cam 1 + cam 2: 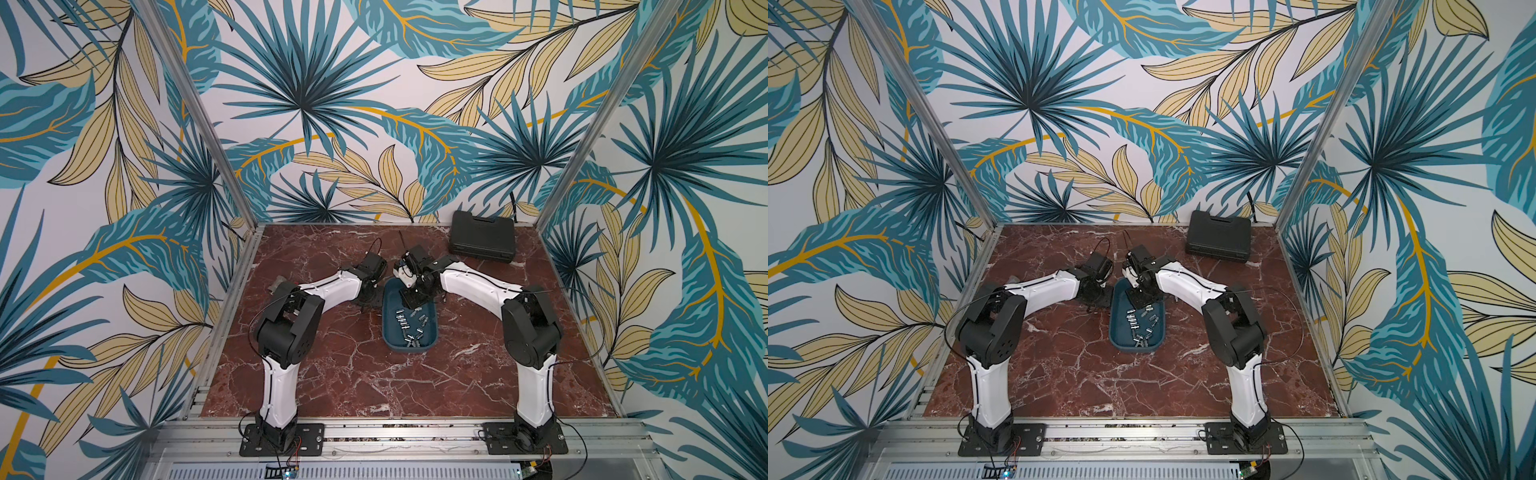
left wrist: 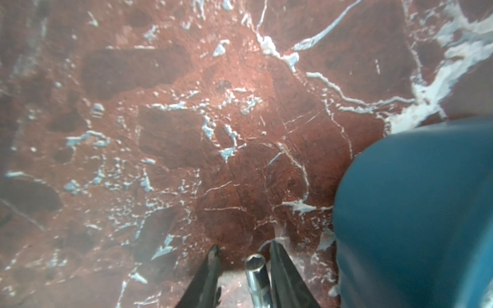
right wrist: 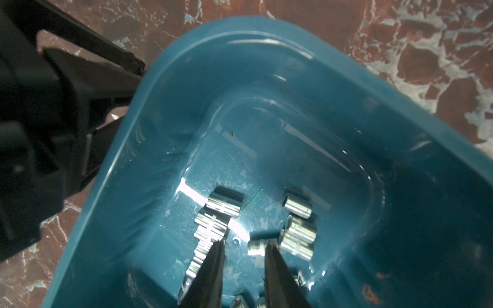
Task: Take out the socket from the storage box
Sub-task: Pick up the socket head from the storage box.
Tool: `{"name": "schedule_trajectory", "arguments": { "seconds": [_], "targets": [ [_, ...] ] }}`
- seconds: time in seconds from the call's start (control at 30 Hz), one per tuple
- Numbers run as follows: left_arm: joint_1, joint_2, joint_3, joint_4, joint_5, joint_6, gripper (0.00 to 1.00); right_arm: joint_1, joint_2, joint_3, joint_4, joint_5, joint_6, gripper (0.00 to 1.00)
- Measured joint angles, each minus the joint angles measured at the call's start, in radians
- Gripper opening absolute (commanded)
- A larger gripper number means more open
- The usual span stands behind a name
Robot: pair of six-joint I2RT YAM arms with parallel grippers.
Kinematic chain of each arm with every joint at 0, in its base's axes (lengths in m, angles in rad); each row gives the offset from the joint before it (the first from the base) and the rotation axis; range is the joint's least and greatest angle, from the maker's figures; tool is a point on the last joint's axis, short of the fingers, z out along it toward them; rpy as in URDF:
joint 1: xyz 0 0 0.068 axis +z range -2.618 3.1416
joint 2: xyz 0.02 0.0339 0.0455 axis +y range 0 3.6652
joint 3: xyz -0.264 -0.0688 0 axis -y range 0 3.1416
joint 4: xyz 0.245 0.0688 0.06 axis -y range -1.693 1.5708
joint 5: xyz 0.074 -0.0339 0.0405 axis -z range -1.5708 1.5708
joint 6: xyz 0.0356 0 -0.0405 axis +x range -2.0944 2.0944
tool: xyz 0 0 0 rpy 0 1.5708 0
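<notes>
The teal storage box (image 1: 409, 352) (image 1: 1136, 350) lies mid-table, with several chrome sockets (image 1: 409, 328) (image 3: 225, 204) loose on its floor. My right gripper (image 3: 245, 241) (image 1: 414, 308) hangs inside the box just above them, open. Nothing sits between its fingers; a small socket (image 3: 255, 248) lies beside one fingertip. My left gripper (image 2: 245, 246) (image 1: 368, 304) is low over the marble just outside the box's wall (image 2: 413, 213). It is open, with one chrome socket (image 2: 255, 266) between its fingers. That socket rests against one finger, with a gap to the other finger.
A closed black tool case (image 1: 482, 236) (image 1: 1219, 237) lies at the back right of the red marble tabletop (image 1: 332, 374). My left arm's black wrist (image 3: 53, 106) stands close against the box's outer side. Metal frame posts stand at the back corners.
</notes>
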Motion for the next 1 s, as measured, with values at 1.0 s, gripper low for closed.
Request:
{"name": "schedule_trajectory", "arguments": {
  "seconds": [1.0],
  "targets": [
    [0.029, -0.076, -0.118, 0.04, -0.054, -0.032, 0.35, 0.031, 0.077, -0.012, 0.058, 0.012, -0.144, 0.32]
  ]
}}
